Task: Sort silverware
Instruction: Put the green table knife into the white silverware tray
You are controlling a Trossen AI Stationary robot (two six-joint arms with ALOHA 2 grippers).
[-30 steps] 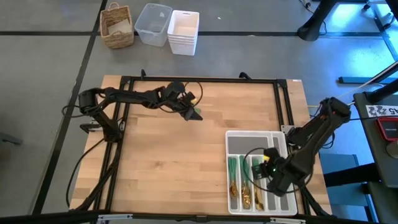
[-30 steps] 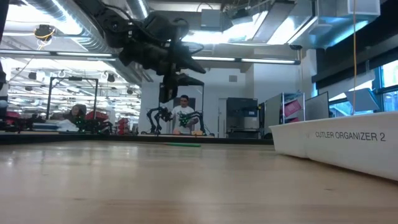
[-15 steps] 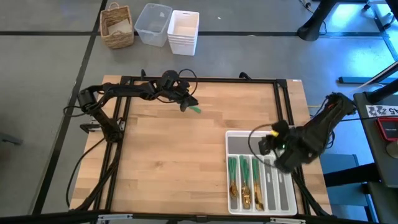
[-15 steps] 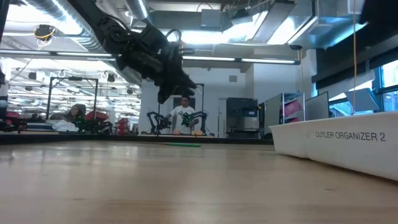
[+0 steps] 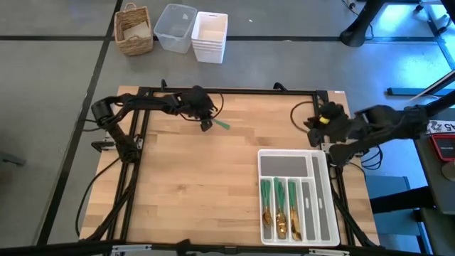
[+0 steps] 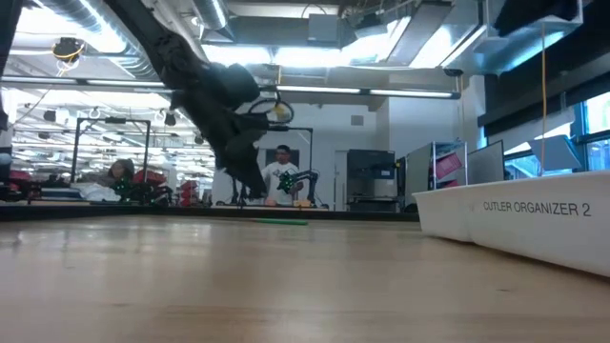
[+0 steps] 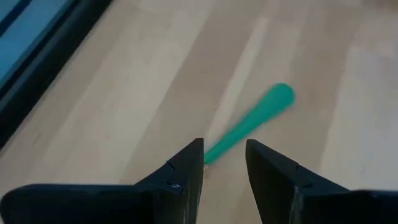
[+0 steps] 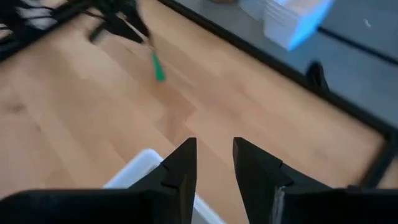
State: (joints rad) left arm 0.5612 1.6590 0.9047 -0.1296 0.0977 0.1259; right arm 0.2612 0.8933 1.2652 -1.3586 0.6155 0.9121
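Observation:
One green-handled piece of silverware (image 5: 222,125) lies flat on the wooden table near its far edge; only its green handle (image 7: 249,121) shows. My left gripper (image 7: 224,146) is open just over the handle's end nearest the table's left edge, and in the low view (image 6: 252,193) it hangs a little above the table. My right gripper (image 5: 311,122) is open and empty near the table's far right corner, beyond the white cutlery tray (image 5: 321,178). Several green-handled, gold-headed pieces (image 5: 279,206) lie in the tray's left compartments.
A black frame (image 5: 227,91) runs round the table. A wicker basket (image 5: 134,30), a clear bin (image 5: 175,27) and a white bin stack (image 5: 210,35) stand on the floor past the far edge. A person (image 6: 282,176) sits far behind the table.
My right gripper has risen from over the tray's near end and swung toward the table's far right corner, empty. My left gripper has shifted a little toward the table's left edge and come down toward the green-handled piece, which has stayed on the table.

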